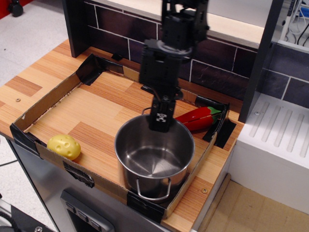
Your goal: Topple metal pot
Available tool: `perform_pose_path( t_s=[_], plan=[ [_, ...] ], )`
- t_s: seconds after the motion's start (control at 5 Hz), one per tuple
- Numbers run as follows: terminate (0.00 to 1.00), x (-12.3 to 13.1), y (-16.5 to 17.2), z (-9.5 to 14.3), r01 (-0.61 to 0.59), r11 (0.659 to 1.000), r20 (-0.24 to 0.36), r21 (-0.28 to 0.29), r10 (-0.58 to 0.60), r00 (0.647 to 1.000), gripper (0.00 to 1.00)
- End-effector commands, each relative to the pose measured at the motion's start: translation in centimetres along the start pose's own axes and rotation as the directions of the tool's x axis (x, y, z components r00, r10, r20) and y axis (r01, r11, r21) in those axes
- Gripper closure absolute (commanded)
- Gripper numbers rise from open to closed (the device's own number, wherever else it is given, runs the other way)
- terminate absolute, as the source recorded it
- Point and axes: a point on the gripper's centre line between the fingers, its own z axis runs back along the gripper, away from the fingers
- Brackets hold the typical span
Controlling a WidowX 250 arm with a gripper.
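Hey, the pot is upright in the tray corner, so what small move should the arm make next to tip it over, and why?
Probably pull the far rim up and toward the open tray on the left. The gripper sits at the back rim of the metal pot, which stands upright. The cardboard tray wall and red pepper toy crowd its right side.
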Motion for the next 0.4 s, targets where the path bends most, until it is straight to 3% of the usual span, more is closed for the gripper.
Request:
perform_pose_path(
  t_s=[0.0, 0.2],
  plan=[
    [0.00, 1.3, 0.7, 2.1, 0.066, 0.994, -0.018, -0.089, -0.068, 0.998, 1.00],
    [0.00, 1.9, 1.1, 4.6, 0.068, 0.993, -0.063, -0.099, -0.075, 0.995, 1.00]
  ],
)
